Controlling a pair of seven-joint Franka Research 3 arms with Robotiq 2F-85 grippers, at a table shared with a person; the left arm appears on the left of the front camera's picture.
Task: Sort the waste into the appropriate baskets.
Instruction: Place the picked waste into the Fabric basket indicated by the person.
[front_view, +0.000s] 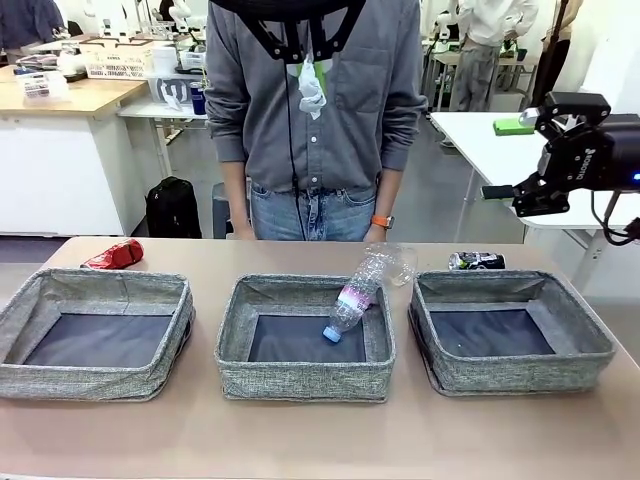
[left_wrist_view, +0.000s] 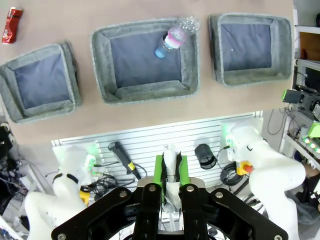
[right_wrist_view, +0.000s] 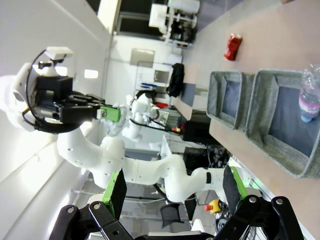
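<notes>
- The left gripper (left_wrist_view: 171, 165) hangs high above the table, its green pads pinched tight on a small white paper ball (left_wrist_view: 170, 151); crumpled paper pokes out past the fingertips.
- The right gripper (right_wrist_view: 175, 185) is off beyond the table's right end, jaws spread wide with nothing between them.
- The clear plastic bottle (front_view: 352, 296) leans in the middle basket (front_view: 300, 380). Its blue cap (front_view: 331, 334) is down on the navy bottom, pointing toward the robot's side. Its long axis climbs away and to the right, until the base rests over the far right corner of the rim.
- The red can (front_view: 115, 254), crushed, lies on its side behind the left basket (front_view: 90, 378), long axis roughly left to right.
- The dark can (front_view: 476, 261) lies on its side just behind the right basket (front_view: 520, 375), also lengthwise along the far rim.
- A person (front_view: 315, 110) stands at the far edge, behind the middle basket.
</notes>
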